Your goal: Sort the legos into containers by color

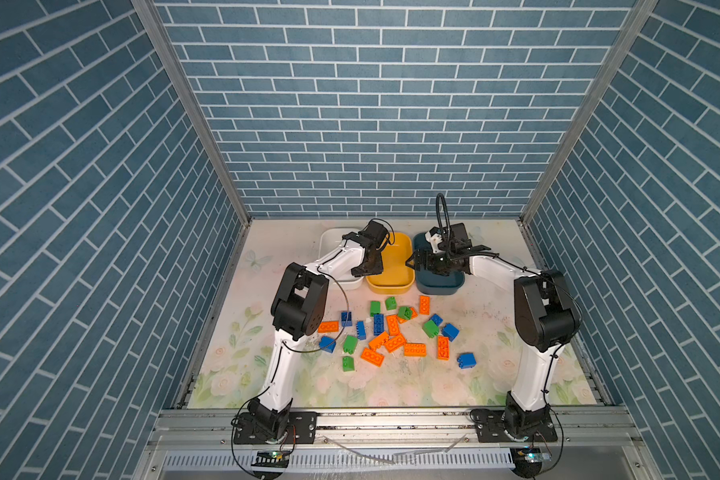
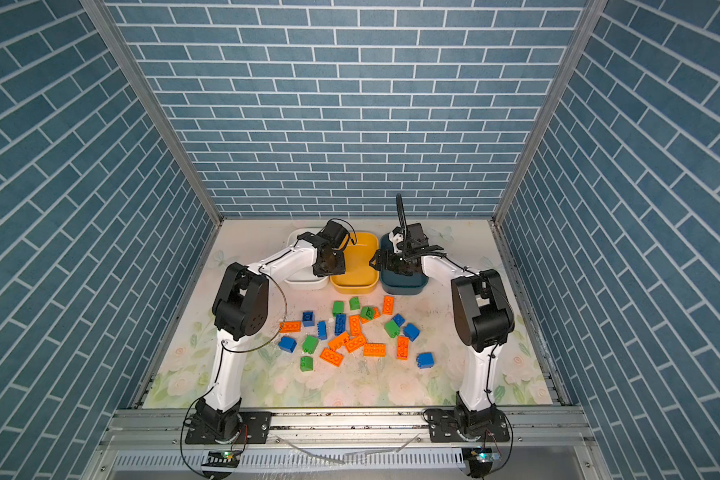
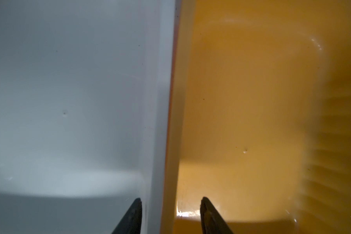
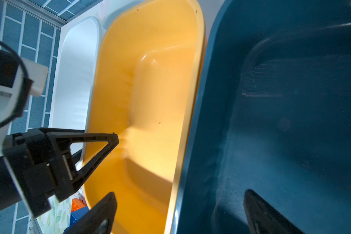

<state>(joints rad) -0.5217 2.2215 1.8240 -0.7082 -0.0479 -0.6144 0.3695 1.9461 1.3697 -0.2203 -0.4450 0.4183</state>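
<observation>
The legos lie loose on the floral mat in front of the containers in both top views, among them an orange brick, a blue brick and a green brick. The white tub, yellow tub and teal tub stand side by side at the back; the insides that show hold nothing. My left gripper is open low over the touching rims of the white tub and yellow tub, one finger on each side. My right gripper stands wide open astride the yellow tub and teal tub rims.
Blue brick-patterned walls close the cell on three sides. A metal rail with both arm bases runs along the front edge. The left arm's cable hangs over the leftmost bricks. An orange brick peeks out beside the yellow tub in the right wrist view.
</observation>
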